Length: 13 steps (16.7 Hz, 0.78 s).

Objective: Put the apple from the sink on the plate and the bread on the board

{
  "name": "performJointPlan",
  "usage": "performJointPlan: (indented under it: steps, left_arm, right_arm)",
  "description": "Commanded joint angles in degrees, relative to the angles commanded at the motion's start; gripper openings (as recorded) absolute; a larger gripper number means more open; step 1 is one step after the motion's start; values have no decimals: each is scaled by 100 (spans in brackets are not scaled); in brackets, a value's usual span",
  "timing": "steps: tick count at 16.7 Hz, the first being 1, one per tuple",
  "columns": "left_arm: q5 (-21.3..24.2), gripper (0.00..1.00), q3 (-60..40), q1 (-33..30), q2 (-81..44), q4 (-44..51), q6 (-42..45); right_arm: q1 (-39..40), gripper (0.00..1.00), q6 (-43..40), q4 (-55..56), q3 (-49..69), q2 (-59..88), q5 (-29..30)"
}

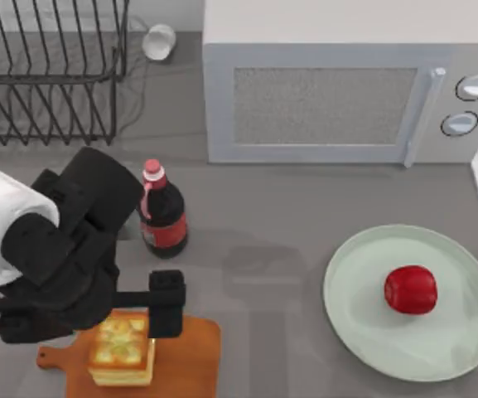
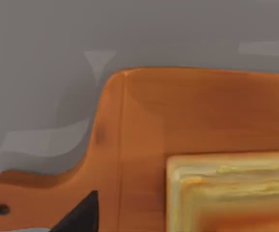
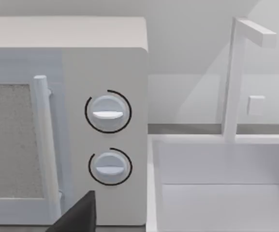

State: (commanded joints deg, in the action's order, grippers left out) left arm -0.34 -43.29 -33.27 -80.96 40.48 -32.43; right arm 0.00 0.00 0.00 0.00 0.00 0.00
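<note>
Down at the table's left, the left gripper (image 1: pixel 131 311) hangs over the board (image 1: pixel 190 356) — fingers spread wide, holding nothing — with the bread (image 1: pixel 122 348) resting on the wood just beneath. Well apart, the apple (image 1: pixel 410 289) sits on the plate (image 1: pixel 363 319).

Grey counter (image 1: pixel 288 232), white microwave (image 1: pixel 338 91)

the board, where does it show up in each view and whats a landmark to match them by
Top view: the board lies at the bottom edge, left of centre, under the bread, with the left gripper above it.
Left wrist view: the board spans most of the picture, with its handle and hole and a corner of the bread.
Right wrist view: not in it.
Shared landmark: the bread on the board, in the top and left wrist views.
</note>
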Motion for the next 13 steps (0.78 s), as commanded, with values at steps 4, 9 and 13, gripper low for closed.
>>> performJointPlan:
  steps: [4,9,13]
  left_arm:
    - [9,100,792,590,1441,-722,586]
    - [32,100,2060,1529,3672,-1823,1493]
    - [39,100,3092,2314,5712,-2762,2255]
  right_arm:
    - [0,100,0,0,0,0,0]
    - [0,100,0,0,0,0,0]
    - [0,100,0,0,0,0,0]
